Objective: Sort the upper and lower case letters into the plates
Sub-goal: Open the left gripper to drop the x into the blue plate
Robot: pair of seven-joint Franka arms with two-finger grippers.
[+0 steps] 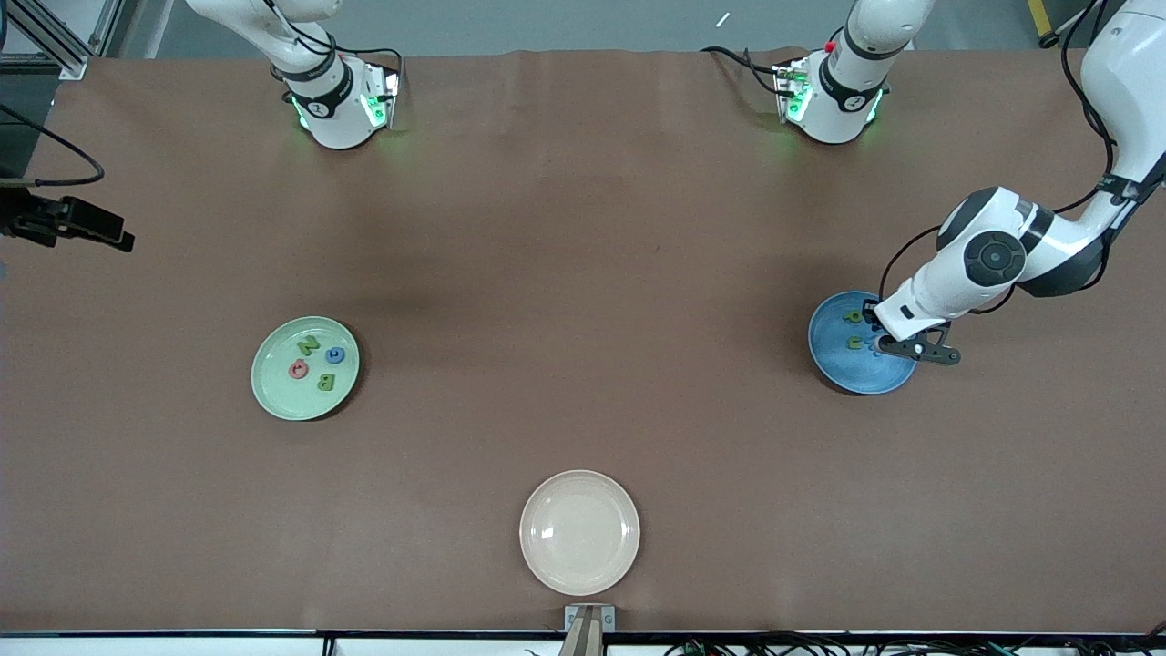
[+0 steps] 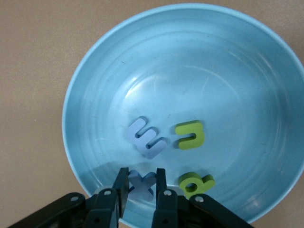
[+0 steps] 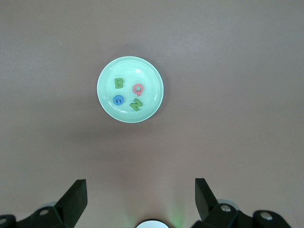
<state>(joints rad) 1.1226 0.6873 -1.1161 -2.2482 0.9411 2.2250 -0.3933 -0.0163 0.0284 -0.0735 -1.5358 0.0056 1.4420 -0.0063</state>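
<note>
**Last lowercase letter at blue plate**

Left gripper [image 2: 141, 187] is clamped on the blue x [image 2: 140, 184], low inside the blue plate [image 2: 90, 85] beside m, u, p — apparently for release. Right gripper [image 3: 140, 199] waits, jaws apart, high above the green plate [image 3: 105, 102] holding capitals.

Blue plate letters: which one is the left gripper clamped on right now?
The blue x. It sits between the left gripper fingers, while the blue m, green u and green p lie free in the blue plate.

L arm bent at elbow, wrist angled down; left gripper [image 2: 141, 186] low, black fingers [image 2: 120, 187] clamped on blue x [image 2: 141, 184]. R arm waits, raised; right gripper [image 3: 140, 197] fingers wide apart.
</note>
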